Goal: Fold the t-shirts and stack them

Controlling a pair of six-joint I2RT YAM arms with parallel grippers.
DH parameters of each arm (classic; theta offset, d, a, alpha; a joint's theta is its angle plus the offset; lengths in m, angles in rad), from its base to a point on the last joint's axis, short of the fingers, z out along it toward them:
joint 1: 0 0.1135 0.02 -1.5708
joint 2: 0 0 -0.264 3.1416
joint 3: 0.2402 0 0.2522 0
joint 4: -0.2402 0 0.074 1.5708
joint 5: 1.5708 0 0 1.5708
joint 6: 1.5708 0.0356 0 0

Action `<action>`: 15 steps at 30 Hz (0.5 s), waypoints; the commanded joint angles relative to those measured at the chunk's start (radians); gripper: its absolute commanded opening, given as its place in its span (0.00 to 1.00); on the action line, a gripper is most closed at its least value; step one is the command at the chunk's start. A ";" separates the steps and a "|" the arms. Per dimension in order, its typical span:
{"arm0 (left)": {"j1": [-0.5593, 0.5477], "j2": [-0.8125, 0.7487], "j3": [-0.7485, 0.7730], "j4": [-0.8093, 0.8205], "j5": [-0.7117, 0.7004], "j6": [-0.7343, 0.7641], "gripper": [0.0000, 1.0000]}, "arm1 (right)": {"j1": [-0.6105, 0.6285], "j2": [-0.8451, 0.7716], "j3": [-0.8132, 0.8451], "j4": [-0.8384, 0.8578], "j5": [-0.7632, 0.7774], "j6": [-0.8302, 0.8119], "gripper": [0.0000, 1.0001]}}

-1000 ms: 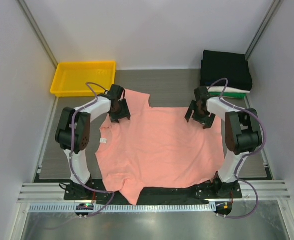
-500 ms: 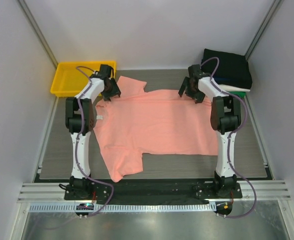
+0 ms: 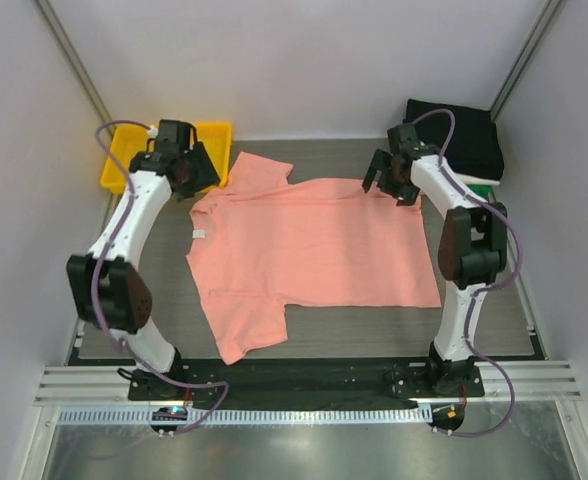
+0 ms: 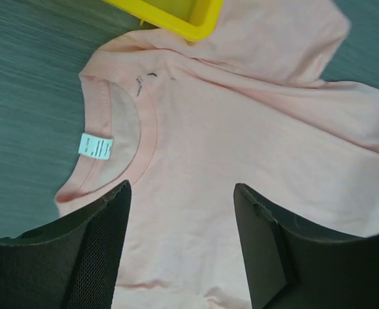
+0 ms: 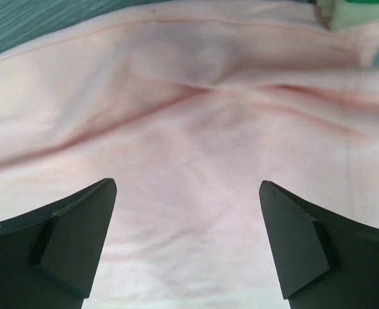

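Observation:
A salmon-pink t-shirt [image 3: 309,250] lies spread flat across the mat, collar to the left. One sleeve points toward the back and the other toward the front. My left gripper [image 3: 196,178] hovers open over the shirt's back-left shoulder beside the tray. In its wrist view the collar and label [image 4: 96,147] show ahead of the empty left gripper [image 4: 182,193]. My right gripper [image 3: 389,188] is open above the shirt's far right edge, and the right wrist view shows only wrinkled pink cloth [image 5: 196,122] beneath the right gripper [image 5: 188,187]. Folded shirts [image 3: 454,138], black on top, are stacked at the back right.
A yellow plastic tray [image 3: 124,165] stands at the back left, its corner [image 4: 183,16] close to the shirt's sleeve. White and green folded layers [image 3: 479,186] show under the black stack. Grey walls close in both sides, and the arms' bases line the near edge.
Both grippers carried the shirt toward the back and laid it flat. The left gripper has since moved off to the left near the tray; the right has risen a little.

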 commanded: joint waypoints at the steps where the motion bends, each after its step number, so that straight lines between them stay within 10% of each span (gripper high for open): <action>1: -0.001 -0.224 -0.143 -0.021 -0.050 0.015 0.66 | 0.001 -0.220 -0.071 0.010 0.010 -0.014 1.00; 10: -0.030 -0.694 -0.669 -0.040 -0.036 -0.120 0.61 | 0.004 -0.730 -0.621 0.048 0.071 0.073 1.00; 15: -0.220 -0.851 -0.863 -0.070 -0.105 -0.287 0.60 | 0.004 -1.036 -0.862 0.078 0.021 0.197 1.00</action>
